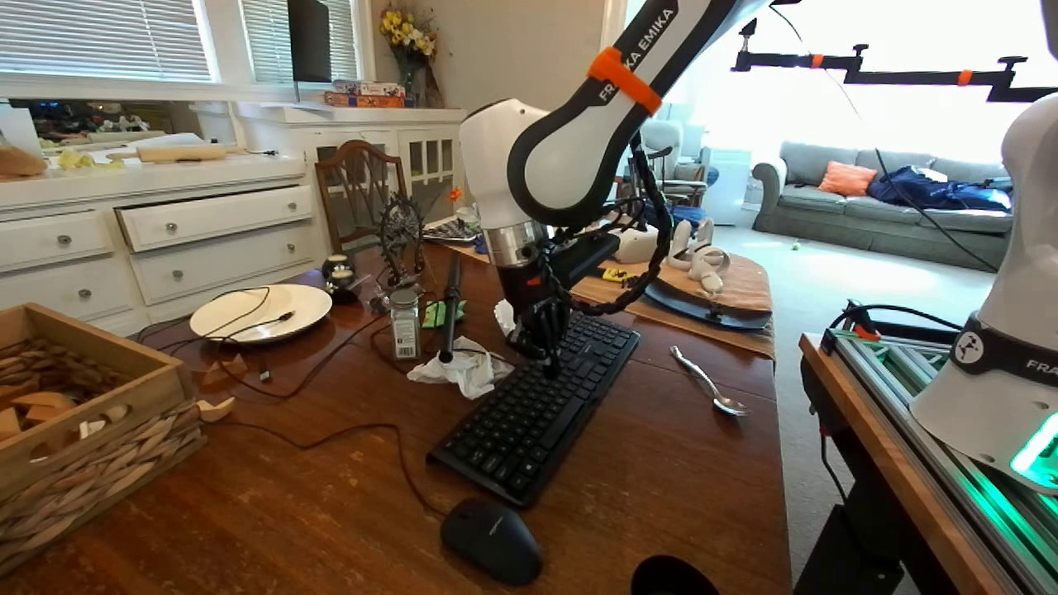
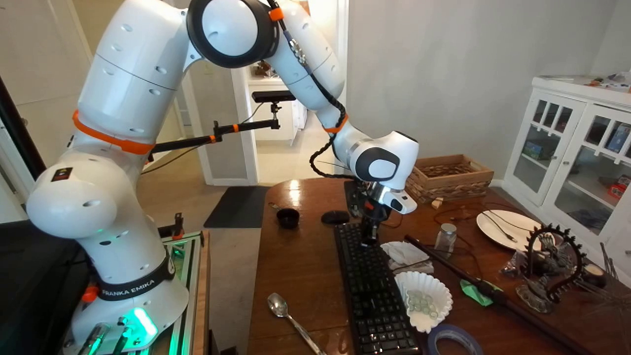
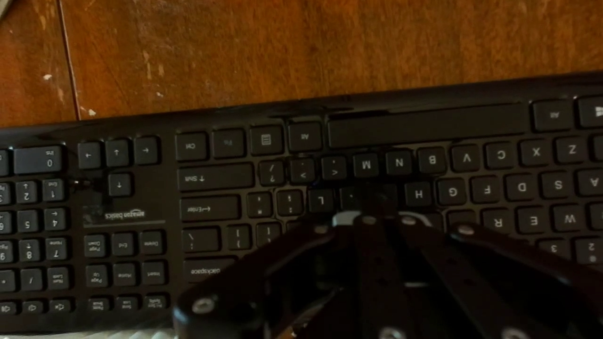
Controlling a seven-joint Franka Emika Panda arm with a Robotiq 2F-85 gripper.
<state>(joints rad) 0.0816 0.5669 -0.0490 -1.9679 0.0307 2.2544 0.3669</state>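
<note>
The gripper (image 1: 552, 368) was closed up tight, nothing visible in it, tips down at the keyboard (image 1: 529, 421) between the L key (image 3: 321, 200) and H key (image 3: 418, 194). Wrist view was pretty dark, so I couldn't swear they were touching. The keyboard lay flat on the bench (image 2: 300, 261), mouse (image 1: 492, 541) off its non-numpad end, spoon (image 1: 702, 378) out past the spacebar (image 3: 424, 127) side. Keyboard looked light and stiff but kinda glossy, so slippery; a long edge near the middle seemed the best place to grab.
</note>
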